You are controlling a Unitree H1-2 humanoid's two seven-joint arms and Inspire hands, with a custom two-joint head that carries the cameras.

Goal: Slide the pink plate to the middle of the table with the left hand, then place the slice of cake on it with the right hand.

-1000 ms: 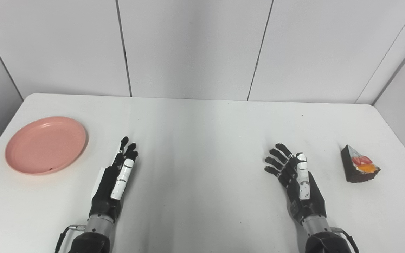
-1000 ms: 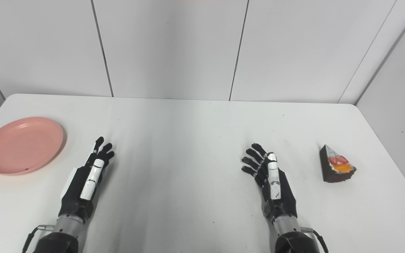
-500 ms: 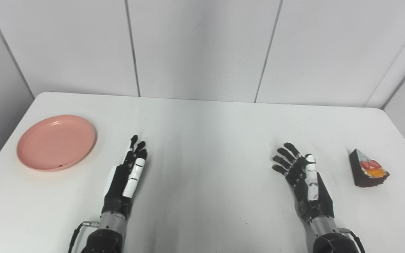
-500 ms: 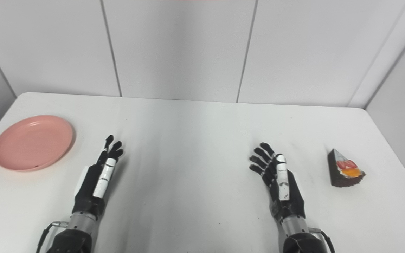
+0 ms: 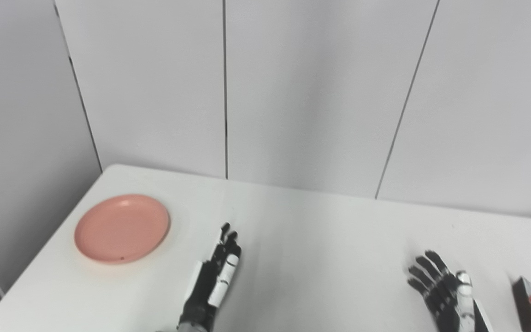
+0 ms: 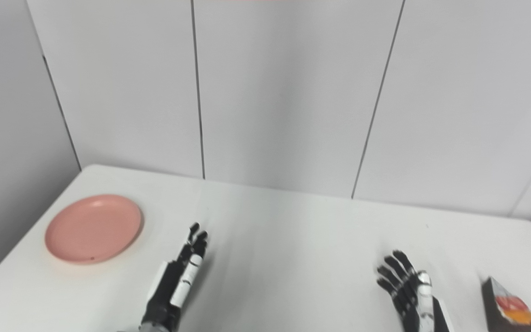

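1. Pink plate (image 5: 122, 228): rests near the desk's (image 5: 321, 240) far-left corner.
2. Cake slice (image 6: 507, 310): near the right edge.
3. Left robot hand (image 5: 215, 276), right robot hand (image 6: 410, 295): released, fingers extended, holding nothing.

White table (image 5: 330, 240), panelled wall behind. Pink plate (image 5: 122, 228) lies flat on it, left of and beyond the left hand (image 5: 212, 281), apart from it. Slice of cake (image 6: 507, 311) sits just right of the right hand (image 6: 413, 297), not touching.
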